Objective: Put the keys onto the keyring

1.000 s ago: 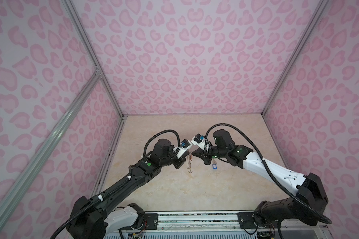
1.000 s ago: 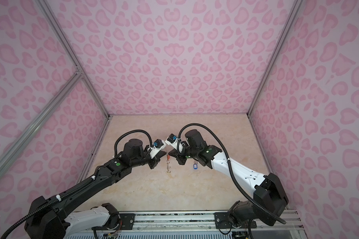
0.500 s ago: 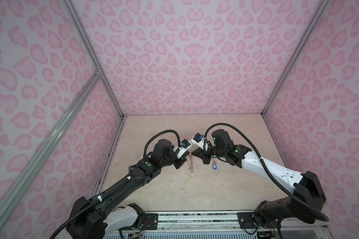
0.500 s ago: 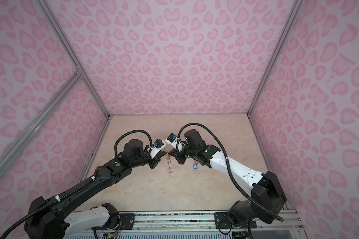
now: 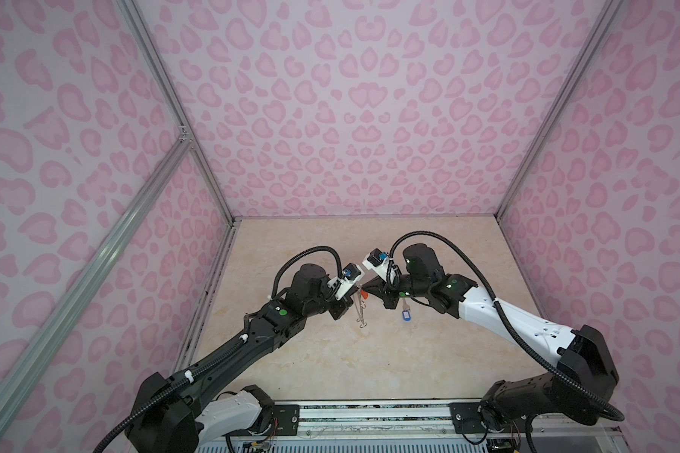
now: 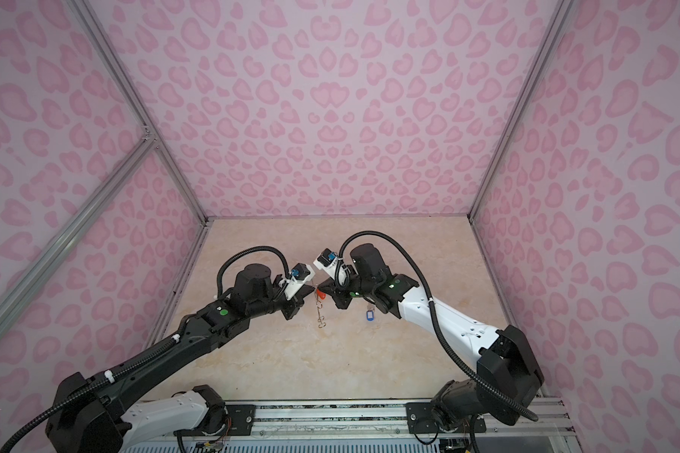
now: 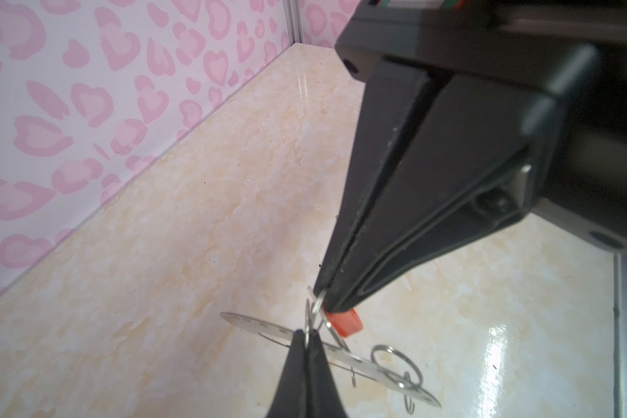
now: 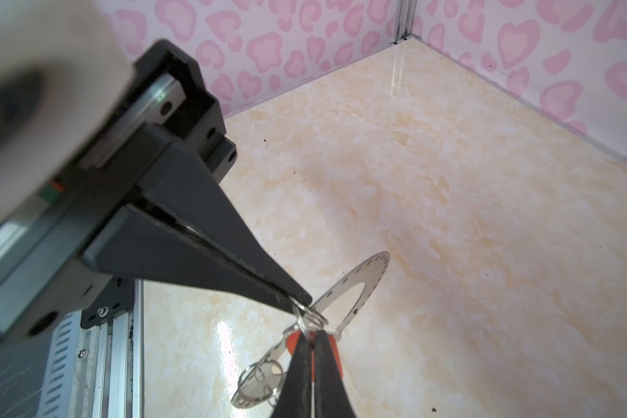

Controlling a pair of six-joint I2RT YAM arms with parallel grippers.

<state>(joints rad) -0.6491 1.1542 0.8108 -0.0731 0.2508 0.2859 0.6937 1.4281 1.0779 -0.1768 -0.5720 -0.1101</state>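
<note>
Flat grey holed keyring (image 8: 377, 267), left pincer (image 7: 306, 334), right pincer (image 8: 311, 338) both pinching wire loops (image 7: 307, 318)

Top views: high behind me, facing down on whole table (image 5: 370, 364) | wrists: tight behind my left pincer (image 7: 307, 334), right pincer (image 8: 312, 336), sharing keyring (image 7: 254, 323)

The keyring (image 8: 373, 273), a flat grey metal disc with a big centre hole and small holes around the rim, hangs tilted above the table (image 5: 370, 364), thin wire loops (image 7: 389, 346) on its lower edge. The red-tag key (image 6: 321, 294) sits at its upper edge. The blue-tag key (image 5: 406, 315) lies flat on the table, apart to the right.
</note>
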